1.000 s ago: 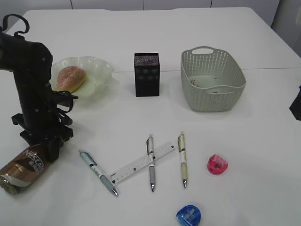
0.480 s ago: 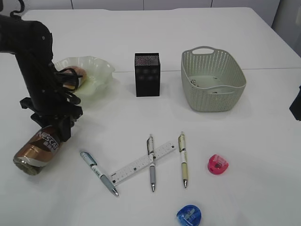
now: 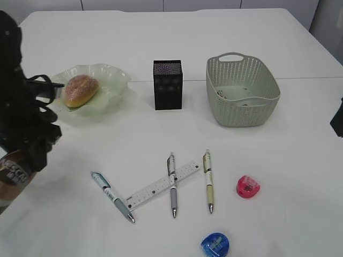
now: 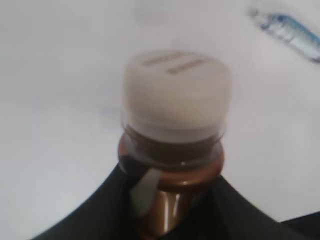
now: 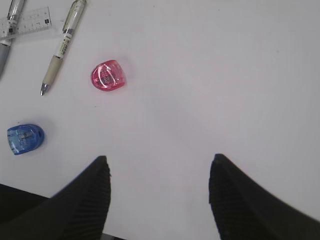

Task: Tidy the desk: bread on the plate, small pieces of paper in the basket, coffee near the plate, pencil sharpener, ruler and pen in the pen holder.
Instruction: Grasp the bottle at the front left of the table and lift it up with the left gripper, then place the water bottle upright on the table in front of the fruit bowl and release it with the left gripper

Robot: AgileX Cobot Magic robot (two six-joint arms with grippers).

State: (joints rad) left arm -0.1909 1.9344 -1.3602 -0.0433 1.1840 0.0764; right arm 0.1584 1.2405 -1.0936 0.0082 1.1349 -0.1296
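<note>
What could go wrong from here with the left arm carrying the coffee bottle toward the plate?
The left gripper holds the coffee bottle only near its neck, so the bottle might swing or slip.

The plate already holds the bread; setting the bottle down too close could bump its wavy rim.

The blue pen lies nearest the arm's side and might be swept if the arm passes low.
</note>
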